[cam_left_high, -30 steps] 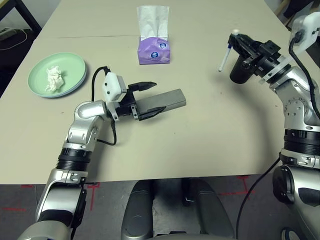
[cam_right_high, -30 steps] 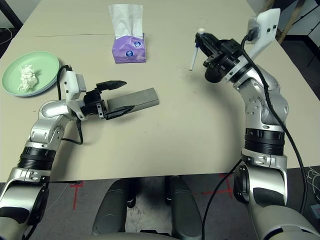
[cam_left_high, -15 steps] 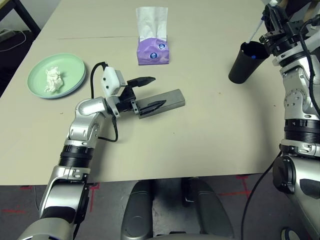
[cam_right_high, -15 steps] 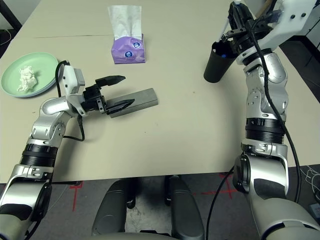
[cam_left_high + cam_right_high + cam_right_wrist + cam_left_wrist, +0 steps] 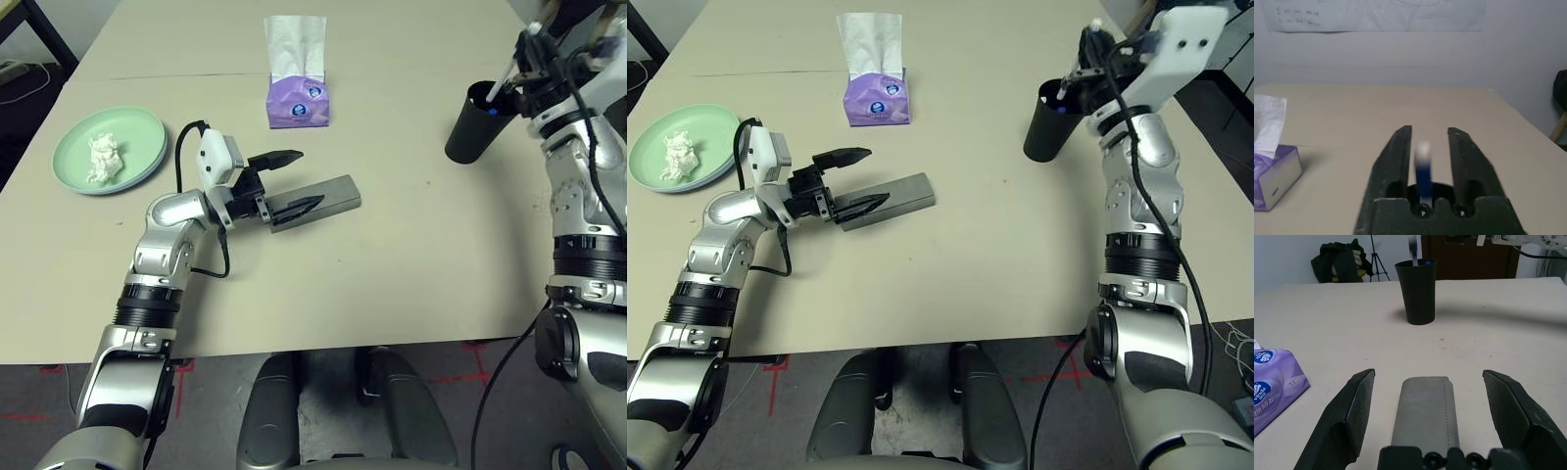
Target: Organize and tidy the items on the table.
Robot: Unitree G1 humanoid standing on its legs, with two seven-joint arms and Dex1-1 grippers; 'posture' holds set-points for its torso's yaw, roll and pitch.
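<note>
The beige table (image 5: 392, 274) is stretching over a dark floor, a purple tissue pack (image 5: 299, 101) sitting at upper centre. The black cup (image 5: 477, 127) is standing at upper right, a white pen (image 5: 502, 80) now dropping into it, the right gripper (image 5: 1430, 128) having opened around it. The left gripper's (image 5: 1429, 371) fingers are standing apart around the grey case (image 5: 1426, 411), near centre.

The pen (image 5: 1423, 171) between the right fingers (image 5: 1476, 169) is blurred

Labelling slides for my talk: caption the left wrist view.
The left gripper stands open around the grey glasses case, with the black cup upright beyond and a purple tissue pack beside.
</note>
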